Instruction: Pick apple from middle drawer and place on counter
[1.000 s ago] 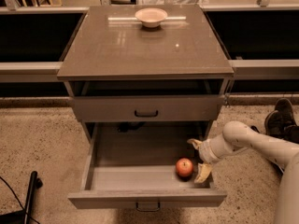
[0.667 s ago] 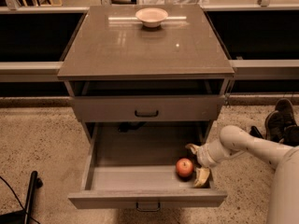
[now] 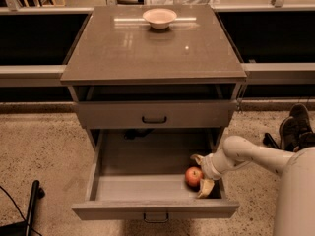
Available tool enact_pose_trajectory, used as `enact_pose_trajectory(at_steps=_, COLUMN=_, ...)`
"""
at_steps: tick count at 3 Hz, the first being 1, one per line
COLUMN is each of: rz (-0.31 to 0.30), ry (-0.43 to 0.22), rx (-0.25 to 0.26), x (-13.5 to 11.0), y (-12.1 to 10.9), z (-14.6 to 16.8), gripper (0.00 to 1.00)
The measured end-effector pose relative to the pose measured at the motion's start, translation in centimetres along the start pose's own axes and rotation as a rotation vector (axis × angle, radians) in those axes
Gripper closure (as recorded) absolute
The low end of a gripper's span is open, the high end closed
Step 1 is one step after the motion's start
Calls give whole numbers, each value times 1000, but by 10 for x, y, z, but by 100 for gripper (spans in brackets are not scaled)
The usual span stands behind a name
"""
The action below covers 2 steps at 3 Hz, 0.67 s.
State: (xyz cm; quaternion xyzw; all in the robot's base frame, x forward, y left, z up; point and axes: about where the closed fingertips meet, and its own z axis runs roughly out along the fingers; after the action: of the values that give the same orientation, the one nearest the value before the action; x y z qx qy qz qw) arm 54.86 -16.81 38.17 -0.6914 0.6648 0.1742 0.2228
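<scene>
Middle drawer (image 3: 138, 156) stands pulled out toward the near side; the upper drawer (image 3: 118, 114) sits above it. Apple (image 3: 193, 176) lies inside the middle drawer, at the near right corner, on the grey floor close to the front wall. Arm (image 3: 256, 156) reaches in from the right. Gripper (image 3: 199, 175) is down in the drawer at the apple. Jaws are apart, one finger on the far side of the apple and one on the near side; contact cannot be told. Tabletop (image 3: 147, 53) carries a pale bowl (image 3: 159, 17) at its far edge.
</scene>
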Motion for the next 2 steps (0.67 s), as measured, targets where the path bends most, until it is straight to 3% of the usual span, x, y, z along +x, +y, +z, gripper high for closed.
enact_pose_trajectory(at_steps=2, rz=80, ry=15, rx=27, x=20, y=-1, z=6, gripper=47)
